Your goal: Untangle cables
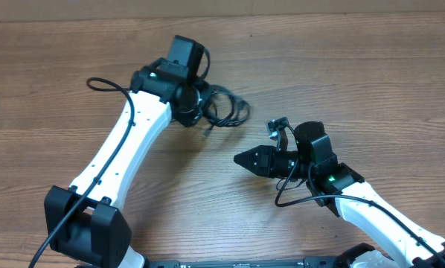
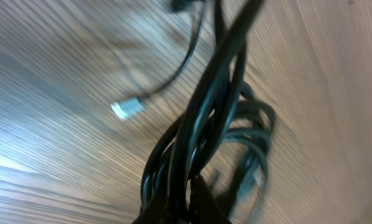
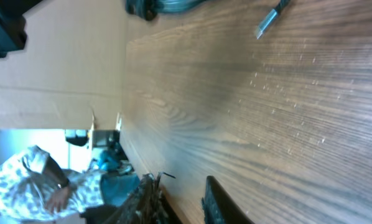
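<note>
A brown wood-grain table top [image 1: 371, 82] is filling nearly the whole scene, and a paler tan strip [image 1: 297, 6] is running along its far edge. In the right wrist view a flat beige panel [image 3: 55, 62] is standing at the table's edge. Beyond it a blurred person in a white patterned garment [image 3: 24, 183] is showing beside something teal [image 3: 114, 177].

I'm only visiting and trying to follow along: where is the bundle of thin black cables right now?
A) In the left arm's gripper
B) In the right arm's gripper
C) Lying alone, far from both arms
A: from overhead the cables bunch right at the left gripper, and they fill its wrist camera, while the right gripper sits apart with nothing between its fingers.
</note>
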Robot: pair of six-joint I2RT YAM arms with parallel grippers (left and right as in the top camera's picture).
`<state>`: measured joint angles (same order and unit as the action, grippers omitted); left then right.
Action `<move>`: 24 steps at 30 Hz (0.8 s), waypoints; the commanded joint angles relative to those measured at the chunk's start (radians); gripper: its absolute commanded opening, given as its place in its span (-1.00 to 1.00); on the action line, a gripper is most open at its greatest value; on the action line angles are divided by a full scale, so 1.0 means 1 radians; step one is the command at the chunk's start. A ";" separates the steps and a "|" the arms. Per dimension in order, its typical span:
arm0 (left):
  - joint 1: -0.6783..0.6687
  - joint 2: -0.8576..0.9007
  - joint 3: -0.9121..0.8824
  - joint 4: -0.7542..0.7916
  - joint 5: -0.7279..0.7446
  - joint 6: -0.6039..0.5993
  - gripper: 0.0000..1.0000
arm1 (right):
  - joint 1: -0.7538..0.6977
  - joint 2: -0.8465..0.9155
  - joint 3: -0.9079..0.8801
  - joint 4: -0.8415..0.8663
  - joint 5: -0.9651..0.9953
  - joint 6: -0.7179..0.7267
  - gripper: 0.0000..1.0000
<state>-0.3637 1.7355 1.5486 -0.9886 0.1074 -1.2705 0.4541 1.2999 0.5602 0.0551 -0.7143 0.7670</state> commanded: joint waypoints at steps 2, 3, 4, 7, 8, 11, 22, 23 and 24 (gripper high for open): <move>0.003 -0.006 0.018 -0.079 -0.028 0.200 -0.92 | 0.005 -0.005 -0.009 0.003 0.096 -0.009 0.13; 0.003 -0.006 0.018 -0.090 -0.028 0.208 -0.91 | 0.005 -0.005 -0.009 0.004 0.107 -0.009 0.22; 0.003 -0.006 0.018 -0.101 -0.025 0.209 -0.92 | 0.005 -0.005 -0.009 0.004 0.116 -0.005 0.27; 0.003 -0.006 0.018 -0.106 0.006 0.208 -0.92 | 0.005 -0.005 -0.009 0.008 0.142 0.079 0.49; 0.003 -0.006 0.018 -0.105 0.017 0.208 -0.92 | 0.005 -0.005 -0.009 0.013 0.142 0.097 0.54; 0.003 -0.006 0.018 -0.102 0.020 0.214 -0.91 | 0.005 -0.005 -0.009 0.055 0.145 0.179 0.86; 0.003 -0.006 0.018 -0.012 0.101 0.741 -0.72 | 0.005 -0.005 -0.009 0.093 0.225 0.202 1.00; 0.003 -0.006 0.018 -0.019 0.101 0.763 -0.60 | 0.005 -0.005 -0.009 0.093 0.228 0.202 1.00; 0.003 -0.006 0.018 -0.033 0.098 0.787 -0.32 | 0.005 -0.005 -0.009 0.093 0.229 0.202 1.00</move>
<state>-0.3580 1.7355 1.5490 -1.0031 0.1864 -0.6815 0.4541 1.2999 0.5564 0.1417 -0.5159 0.9634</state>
